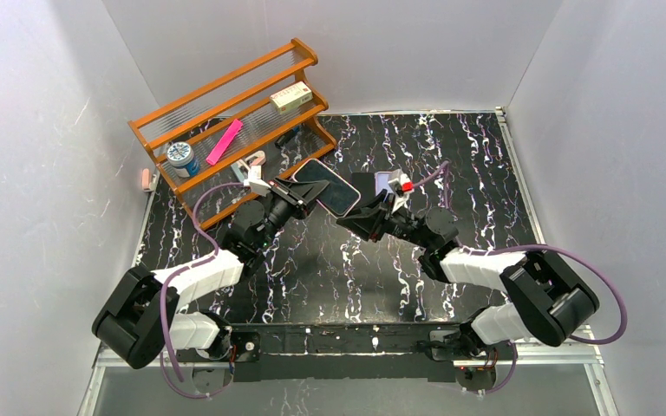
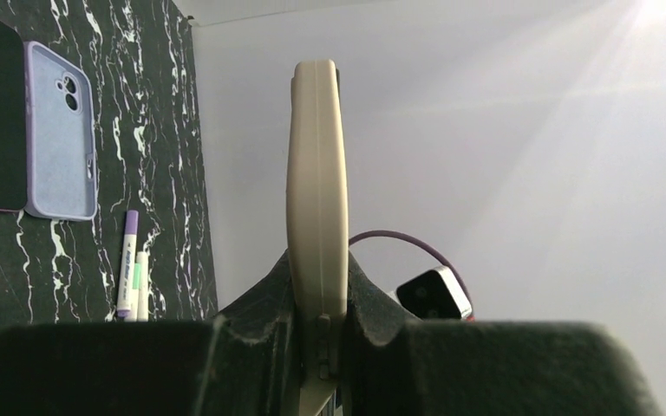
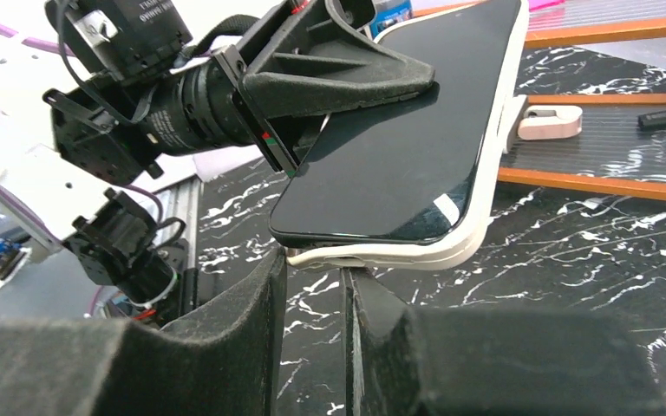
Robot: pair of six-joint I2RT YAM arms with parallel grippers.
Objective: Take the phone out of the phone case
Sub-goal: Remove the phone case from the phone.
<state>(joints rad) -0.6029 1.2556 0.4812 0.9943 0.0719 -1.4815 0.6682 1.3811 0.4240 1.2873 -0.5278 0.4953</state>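
My left gripper (image 1: 305, 194) clamps the phone (image 3: 390, 147) aloft, its long axis running away from my right gripper (image 3: 312, 277), whose narrow-set jaws meet the near corner of the cream phone case (image 3: 486, 208) (pinching it? I cannot tell).

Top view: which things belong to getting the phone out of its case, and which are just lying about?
Job in hand: phone, cream case, left claw, right claw.
Lying about: purple case, pens, wooden rack, tin, small box, pink bar.
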